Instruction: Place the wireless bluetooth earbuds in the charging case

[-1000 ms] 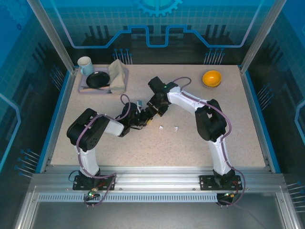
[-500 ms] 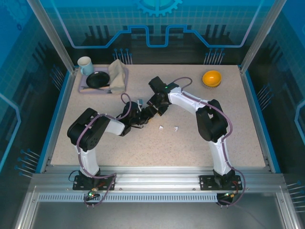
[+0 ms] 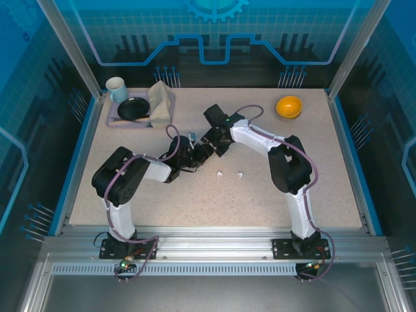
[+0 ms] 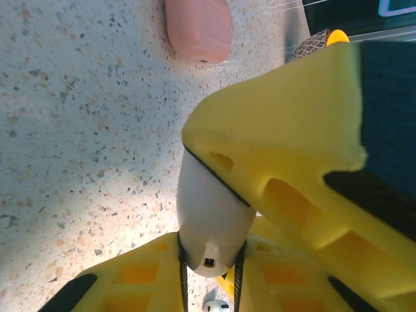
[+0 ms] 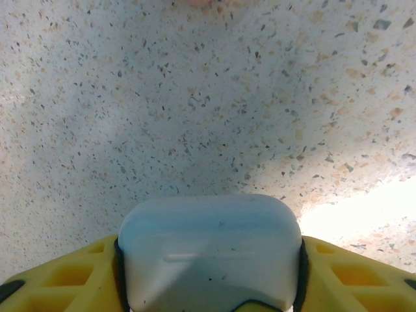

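A white charging case (image 4: 209, 208) is clamped between the yellow fingers of my left gripper (image 4: 209, 257), its port end facing the camera. My right gripper (image 5: 208, 273) is shut on the same white case (image 5: 208, 240) from the other side, and one of its yellow fingers (image 4: 292, 143) lies over the case. In the top view both grippers meet at mid-table, left gripper (image 3: 193, 156), right gripper (image 3: 206, 148). Two white earbuds (image 3: 221, 175) (image 3: 240, 174) lie on the table just right of them. One white earbud (image 4: 216, 306) shows below the case. A salmon-pink case (image 4: 198, 29) lies beyond. The pink earbuds are hidden.
A lilac tray (image 3: 114, 121) at the back left holds a mug (image 3: 117, 89), a black bowl (image 3: 133, 108) and a folded cloth (image 3: 161, 103). An orange bowl (image 3: 288, 106) sits at the back right. Blue rails edge the table.
Both grippers, still joined on the white case, have barely moved. The two white earbuds have not moved.
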